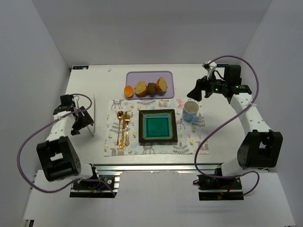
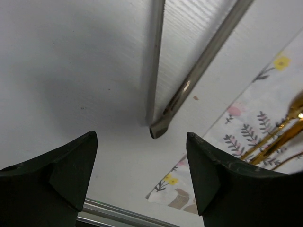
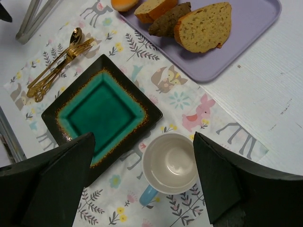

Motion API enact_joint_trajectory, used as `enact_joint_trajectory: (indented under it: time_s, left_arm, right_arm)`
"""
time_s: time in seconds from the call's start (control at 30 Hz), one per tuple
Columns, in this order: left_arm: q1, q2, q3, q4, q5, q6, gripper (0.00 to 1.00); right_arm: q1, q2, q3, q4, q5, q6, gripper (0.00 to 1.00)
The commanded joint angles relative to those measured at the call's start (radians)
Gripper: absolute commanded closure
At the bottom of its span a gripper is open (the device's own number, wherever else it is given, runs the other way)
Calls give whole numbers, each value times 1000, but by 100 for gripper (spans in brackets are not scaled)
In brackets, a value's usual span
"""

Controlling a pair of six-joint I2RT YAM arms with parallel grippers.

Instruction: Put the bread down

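The bread (image 1: 128, 90), a small orange oval bun, lies at the left end of a purple tray (image 1: 168, 75) at the back of the table. In the right wrist view only its lower part shows, at the top edge (image 3: 124, 4). My right gripper (image 1: 194, 92) is open and empty. It hovers above the blue cup (image 1: 191, 111), well right of the bun. In its wrist view (image 3: 143, 142) the jaws frame the empty cup (image 3: 173, 163). My left gripper (image 1: 83, 121) is open and empty at the far left, over bare table (image 2: 141, 137).
Two tan slices (image 3: 203, 26) and a dark brown lump (image 3: 168, 20) share the tray with the bun. A teal square plate (image 1: 158, 126) and gold cutlery (image 1: 123, 127) lie on a patterned placemat (image 1: 189, 142). A pair of thin metal tongs lies by my left gripper.
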Motion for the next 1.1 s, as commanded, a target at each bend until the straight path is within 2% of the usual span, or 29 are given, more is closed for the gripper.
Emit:
enact_joint_trajectory:
  time_s: [0.0, 0.13, 0.3, 0.53, 0.73, 0.87, 1.0, 1.07]
  left_arm:
    - [15, 81, 53, -11, 5, 40, 15]
    - [15, 183, 93, 31, 54, 72, 14]
    - [15, 250, 141, 75, 137, 117, 6]
    - [12, 319, 171, 87, 128, 186, 5]
    - [-49, 401, 202, 111, 85, 235, 7]
    - [-111, 447, 228, 114, -25, 234, 8]
    - [-118, 462, 231, 130, -88, 198, 14]
    - [-117, 471, 231, 133, -96, 195, 20]
  right_arm:
    - [-2, -36, -7, 36, -43, 11, 11]
    - [-2, -50, -41, 76, -60, 42, 11]
    - [-3, -28, -31, 73, -62, 44, 11]
    - [-3, 18, -2, 76, -65, 74, 11]
    - [-3, 58, 44, 70, -74, 97, 11]
    - [-3, 73, 58, 65, -74, 110, 11]
    - [-3, 70, 55, 64, -75, 111, 11]
    - [-3, 67, 55, 56, -75, 102, 11]
